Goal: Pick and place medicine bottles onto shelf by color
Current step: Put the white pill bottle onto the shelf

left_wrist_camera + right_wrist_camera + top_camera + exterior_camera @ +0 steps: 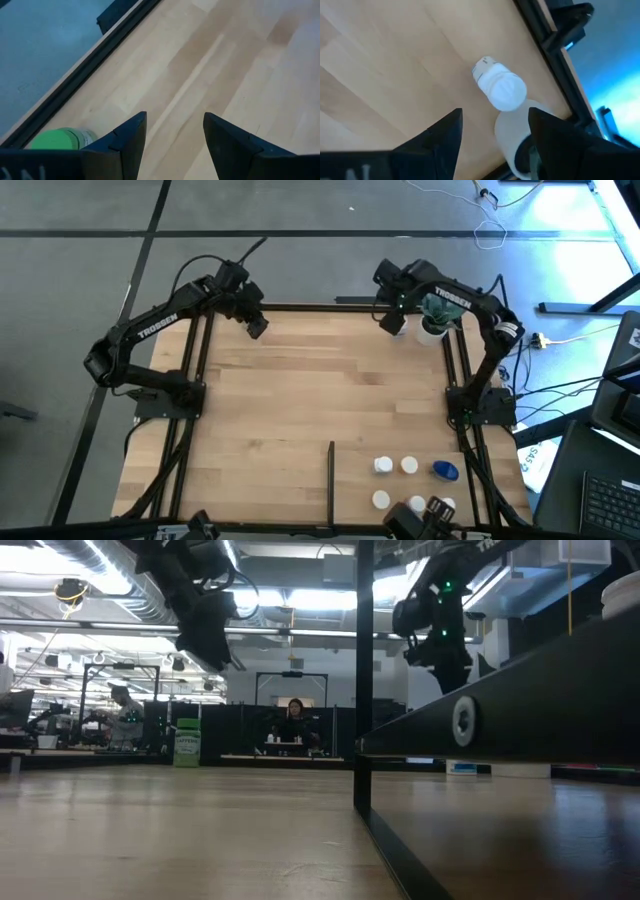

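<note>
At the near right corner of the pale wood-plank counter [300, 395], just right of the thin black divider bar [331, 475], stand five small white-capped round bottles [384, 466] and a wider blue-capped bottle [446, 471], close together. At the far left corner, the left end effector [257, 327] hangs with fingers spread on nothing; a green-capped bottle [60, 139] shows just beside it. At the far right corner, the right end effector [392, 324] hangs spread over a white-capped bottle [500, 90], beside a white pot [431, 334] holding a green plant [437, 308].
</note>
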You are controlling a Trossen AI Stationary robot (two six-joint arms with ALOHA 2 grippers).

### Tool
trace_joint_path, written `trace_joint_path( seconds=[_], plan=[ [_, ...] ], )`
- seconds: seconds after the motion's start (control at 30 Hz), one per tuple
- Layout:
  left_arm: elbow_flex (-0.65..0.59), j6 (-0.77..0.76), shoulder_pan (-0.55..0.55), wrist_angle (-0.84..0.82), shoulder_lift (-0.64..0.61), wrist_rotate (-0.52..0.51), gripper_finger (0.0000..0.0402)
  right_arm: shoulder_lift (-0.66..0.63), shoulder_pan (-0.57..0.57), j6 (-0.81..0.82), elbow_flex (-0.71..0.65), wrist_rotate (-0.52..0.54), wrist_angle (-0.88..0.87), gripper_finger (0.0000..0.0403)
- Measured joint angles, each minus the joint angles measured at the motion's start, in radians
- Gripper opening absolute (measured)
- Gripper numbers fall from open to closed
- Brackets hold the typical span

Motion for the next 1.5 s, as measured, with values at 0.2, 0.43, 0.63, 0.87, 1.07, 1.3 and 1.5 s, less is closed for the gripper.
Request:
trace_joint_path(
  seconds=[0.2,0.43,0.63,0.87,1.07,1.3,1.5],
  plan=[
    [0.000,-0.021,0.001,0.003,0.000,0.000,0.0190,0.000,0.000,-0.031,-0.089,0.024,0.086,0.0228],
    [0.000,-0.021,0.002,0.003,0.000,0.000,0.0190,0.002,0.000,-0.023,-0.117,0.055,0.124,0.0228],
    [0.000,-0.022,0.002,0.003,0.000,-0.001,0.0190,0.017,-0.006,-0.023,-0.117,0.052,0.141,0.0228],
    [0.000,-0.022,0.002,0.003,0.000,-0.001,0.0190,0.042,-0.022,0.006,-0.117,0.050,0.136,0.0228],
    [0.000,-0.021,0.001,0.002,0.000,-0.001,0.0190,0.043,-0.043,0.033,-0.117,0.014,0.132,0.0228],
    [0.000,-0.021,0.002,0.002,0.000,-0.001,0.0190,0.043,-0.055,0.032,-0.117,0.000,0.123,0.0228],
    [0.000,0.000,0.001,0.002,0.000,-0.026,0.0190,0.043,-0.054,0.055,-0.117,-0.001,0.117,0.0228]
  ],
)
